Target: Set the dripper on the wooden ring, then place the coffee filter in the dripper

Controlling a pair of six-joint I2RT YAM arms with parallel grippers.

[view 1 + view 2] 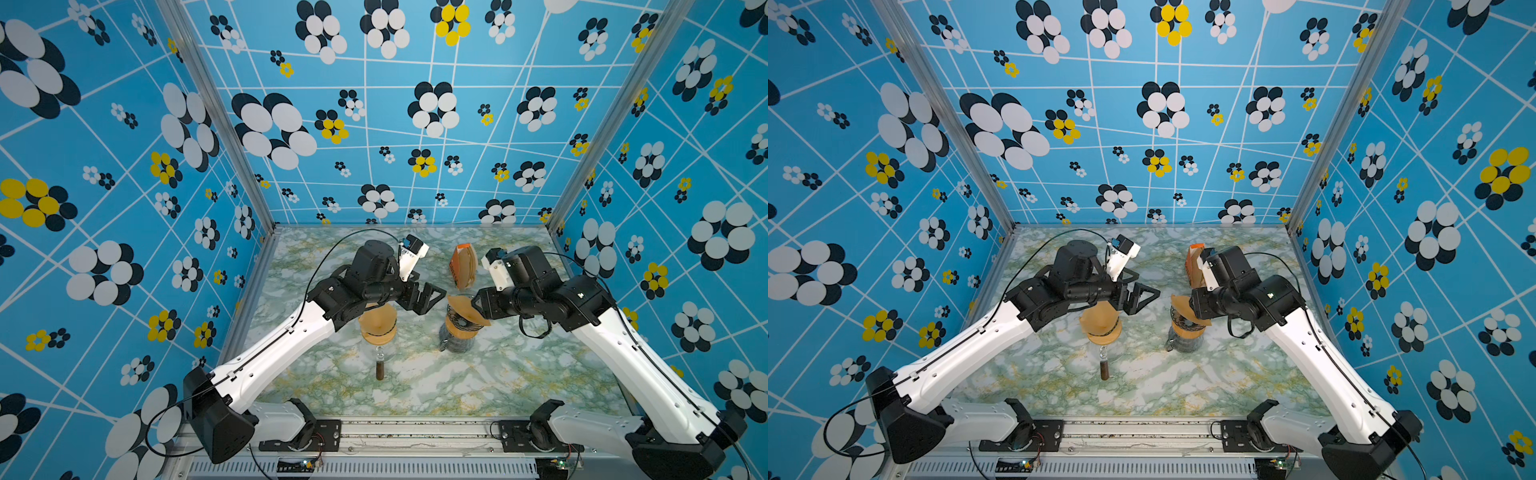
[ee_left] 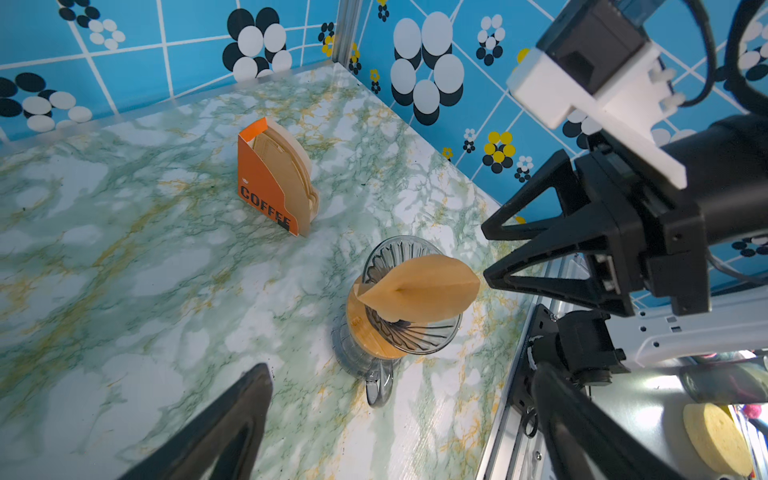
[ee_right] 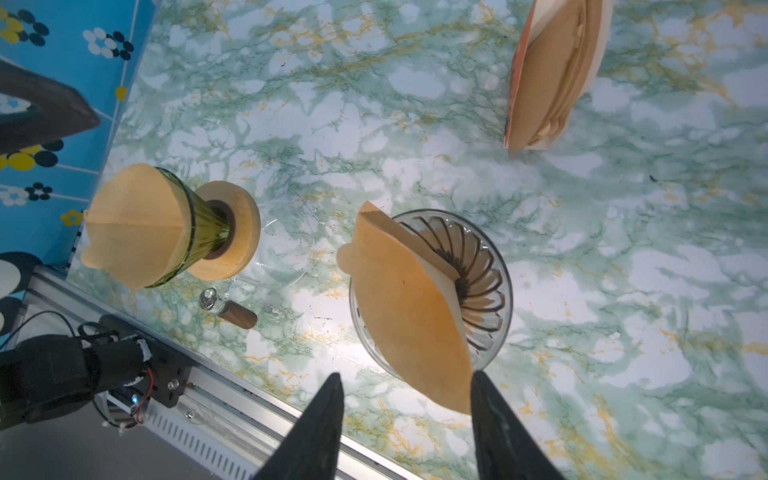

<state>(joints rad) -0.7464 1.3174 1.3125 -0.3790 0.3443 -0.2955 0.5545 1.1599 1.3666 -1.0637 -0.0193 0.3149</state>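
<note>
- In both top views the right arm hides its own jaws. The right wrist view shows the right pincer (image 3: 403, 378) parted and gripping nothing.
- Both arms reach inward, high over the table (image 1: 415, 386). The left pincer (image 1: 430, 301) gapes wide, empty.
- The coffee filter (image 3: 411, 307), folded flat, leans in the glass dripper (image 3: 494, 266). Its long axis points at the right pincer.
</note>
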